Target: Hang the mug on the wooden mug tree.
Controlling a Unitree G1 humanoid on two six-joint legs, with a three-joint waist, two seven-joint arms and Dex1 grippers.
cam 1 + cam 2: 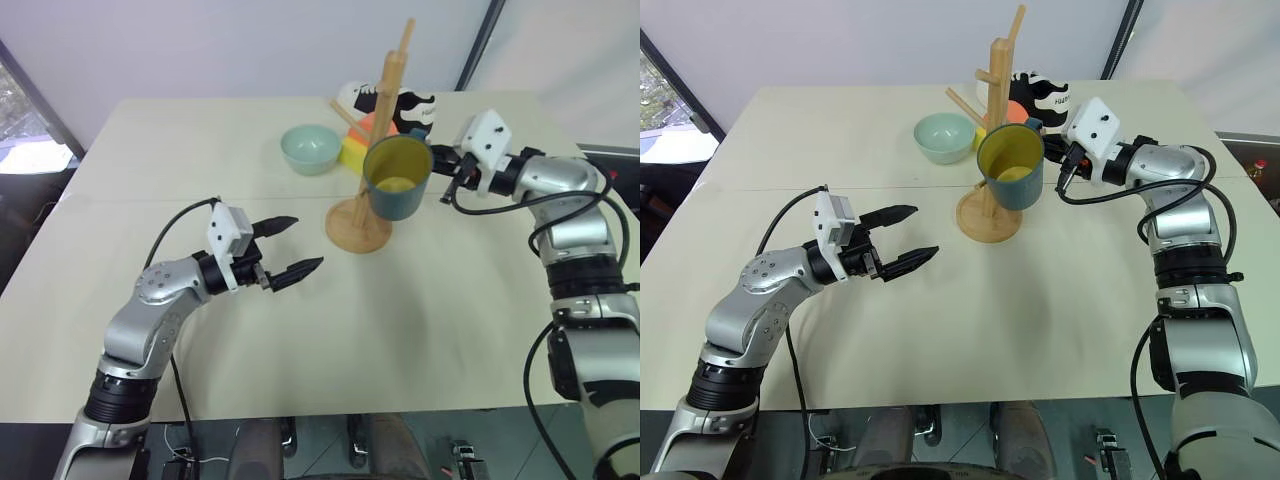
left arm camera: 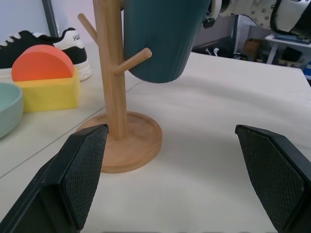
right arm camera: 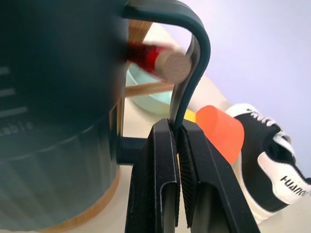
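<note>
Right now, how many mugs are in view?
1: the mug, held by its handle in the right end effector, up beside the wooden mug tree. The pale green bowl is not one.

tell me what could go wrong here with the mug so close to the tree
1. The right tool pinches only the thin handle, so the mug could swing or slip.
2. A peg tip sits inside the handle loop in the right wrist view; pushing off-line could knock the wooden mug tree over.
3. A toppling tree might hit the pale green bowl or the orange and yellow block.

mug [image 1: 398, 178] beside wooden mug tree [image 1: 372, 150], bowl [image 1: 310, 148] left
</note>
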